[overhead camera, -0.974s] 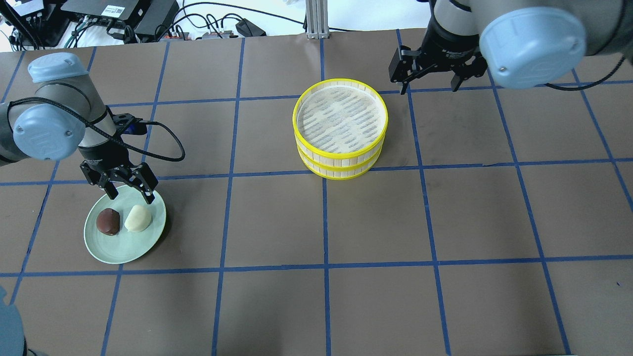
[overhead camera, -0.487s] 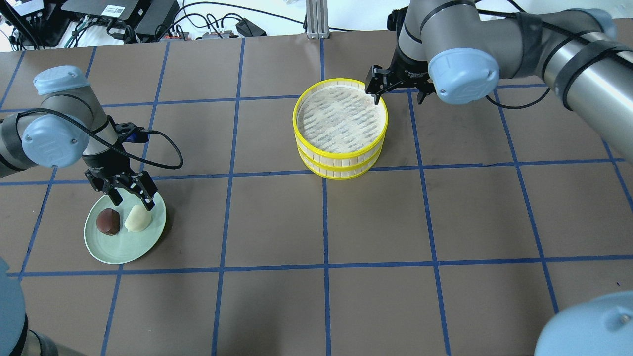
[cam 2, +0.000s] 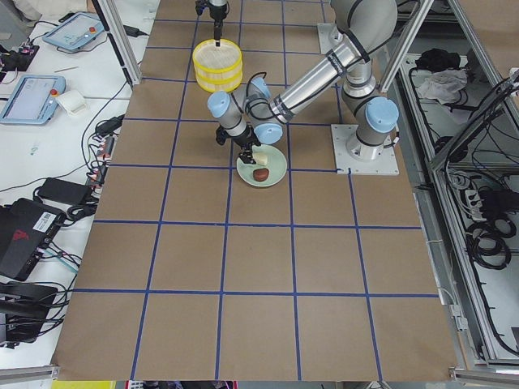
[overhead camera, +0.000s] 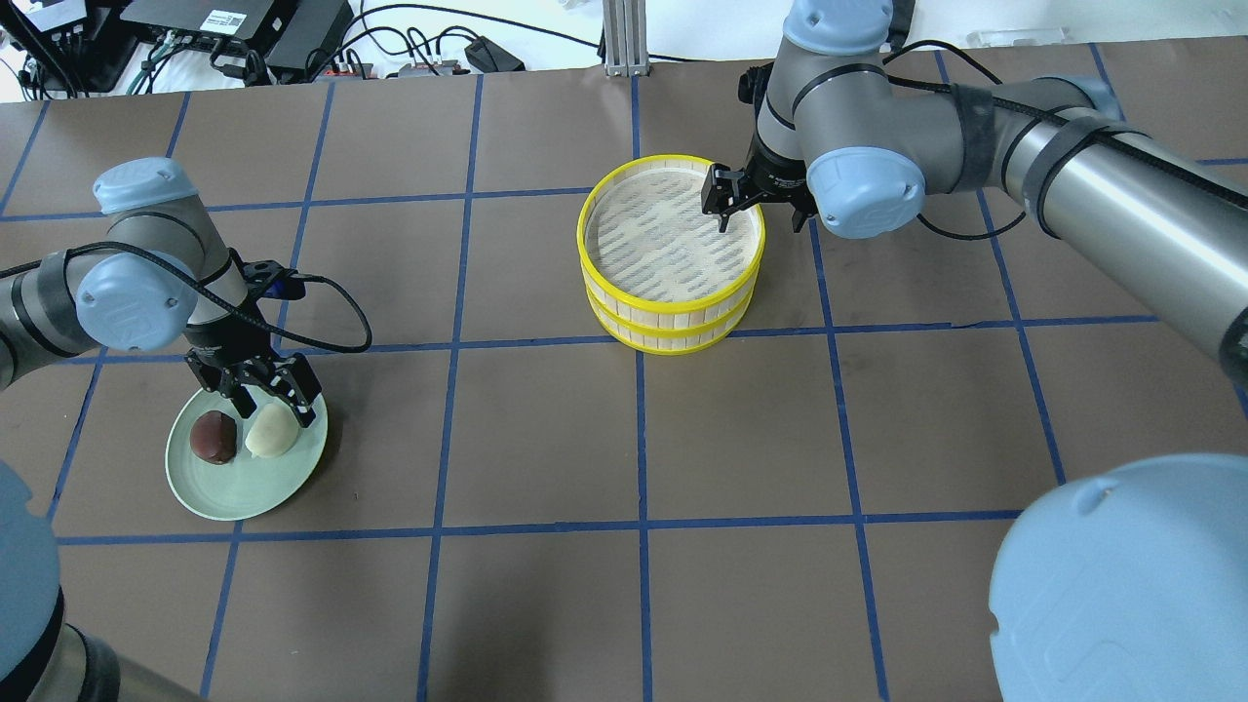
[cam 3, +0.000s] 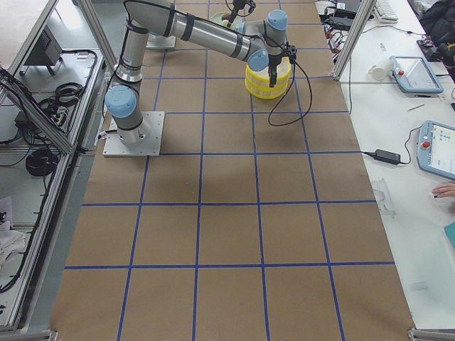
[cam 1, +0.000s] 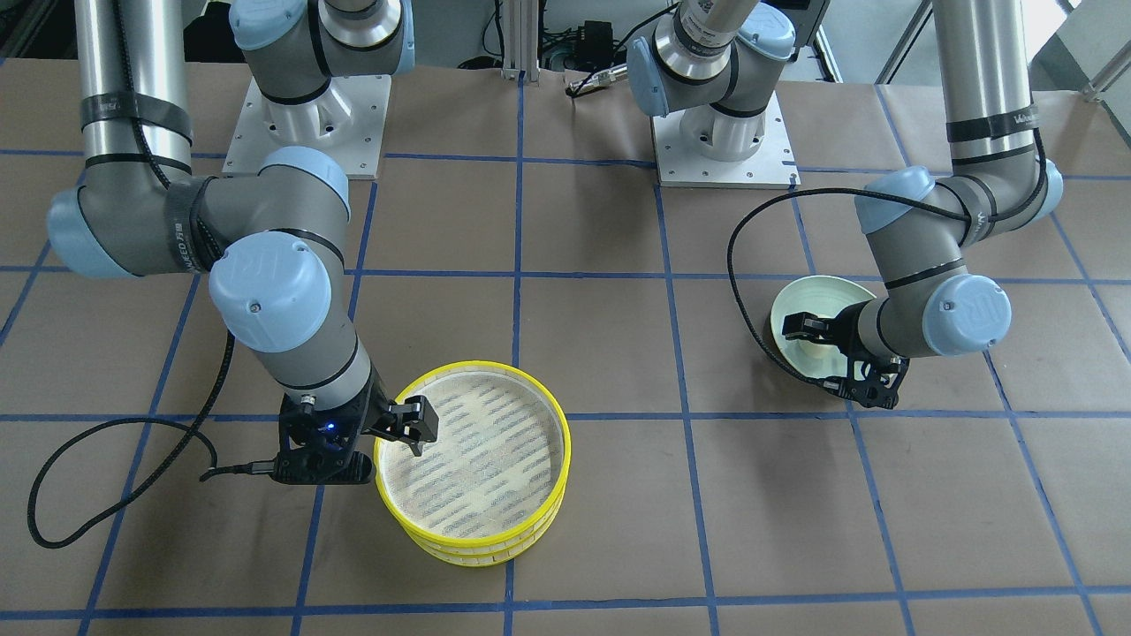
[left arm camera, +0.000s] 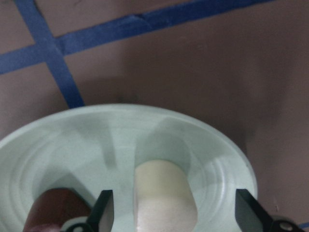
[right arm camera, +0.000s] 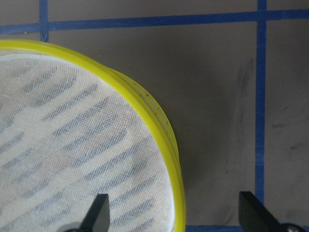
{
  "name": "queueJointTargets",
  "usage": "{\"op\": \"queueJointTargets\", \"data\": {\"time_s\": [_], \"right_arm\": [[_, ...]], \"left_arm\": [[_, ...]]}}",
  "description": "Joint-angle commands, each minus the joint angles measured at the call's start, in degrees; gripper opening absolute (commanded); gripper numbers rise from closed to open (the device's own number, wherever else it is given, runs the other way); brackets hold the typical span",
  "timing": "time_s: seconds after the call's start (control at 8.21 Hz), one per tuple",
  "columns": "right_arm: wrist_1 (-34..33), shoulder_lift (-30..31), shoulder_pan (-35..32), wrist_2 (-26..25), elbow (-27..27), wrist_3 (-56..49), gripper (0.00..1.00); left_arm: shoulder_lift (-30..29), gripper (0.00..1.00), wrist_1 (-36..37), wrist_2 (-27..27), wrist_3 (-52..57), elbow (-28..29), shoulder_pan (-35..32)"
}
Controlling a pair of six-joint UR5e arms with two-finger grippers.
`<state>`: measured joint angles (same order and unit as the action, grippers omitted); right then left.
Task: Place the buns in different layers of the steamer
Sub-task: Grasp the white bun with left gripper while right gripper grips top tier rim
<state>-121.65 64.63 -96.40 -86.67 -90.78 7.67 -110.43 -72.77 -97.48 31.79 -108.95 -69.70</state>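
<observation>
Our left claw [overhead camera: 273, 411] hangs open just over the mint-green plate [overhead camera: 244, 502]. Its wrist camera shows the two fingers either side of the cream-white bun [overhead camera: 271, 432], not yet touching it. The reddish-brown bun [overhead camera: 214, 437] lies right beside that one on the same plate, outside the fingers. Our right claw [overhead camera: 760, 216] is also spread wide. It straddles the yellow rim of the top steamer layer [overhead camera: 585, 229], with one finger over the mesh floor and the other outside the wall. That layer sits stacked on the lower steamer layer [overhead camera: 673, 336], well apart from the plate across the tabletop [overhead camera: 487, 439]. No bun is in the top layer, and we cannot see into the lower one.

We judge this to be the opening step, with both arms lining up a first grasp. Next, the left claw needs to drop a little and close gently on the cream-white bun without nudging its neighbour. The right claw needs to close on the rim and pinch the wall, so the top layer can be lifted off squarely to expose the one beneath.
</observation>
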Motion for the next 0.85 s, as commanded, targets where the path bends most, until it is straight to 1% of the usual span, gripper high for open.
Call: {"op": "queueJointTargets", "data": {"time_s": [0.0,0.12,0.24,0.37,0.49,0.61,0.73], "right_arm": [[-1.84,-0.56,-0.01,-0.08,-0.19,0.07,0.49],[-1.75,-0.3,-0.01,-0.34,-0.19,0.07,0.35],[-0.53,-0.12,-0.01,-0.6,-0.28,-0.19,0.24],[-0.26,-0.21,0.07,-0.78,-0.19,-0.72,0.17],[-0.26,-0.12,0.07,-0.61,-0.28,-0.46,0.13],[-0.26,-0.03,0.07,-0.17,-0.19,-0.72,0.09],[-0.17,0.05,0.07,-0.69,-0.02,-0.9,0.07]], "left_arm": [[-0.4,0.85,0.52,-0.08,0.02,-0.38,0.09],[-0.4,0.79,0.43,-0.17,0.11,-0.38,0.36],[-0.31,0.78,0.34,-0.17,0.37,-0.38,1.14],[-0.31,0.78,0.34,-0.17,1.25,-0.38,1.93],[-0.4,0.65,0.34,-0.08,2.99,-0.38,2.46],[-0.4,0.4,0.34,0.01,3.1,-0.38,2.47],[-0.48,0.18,0.34,0.53,2.93,-0.21,2.47]]}}
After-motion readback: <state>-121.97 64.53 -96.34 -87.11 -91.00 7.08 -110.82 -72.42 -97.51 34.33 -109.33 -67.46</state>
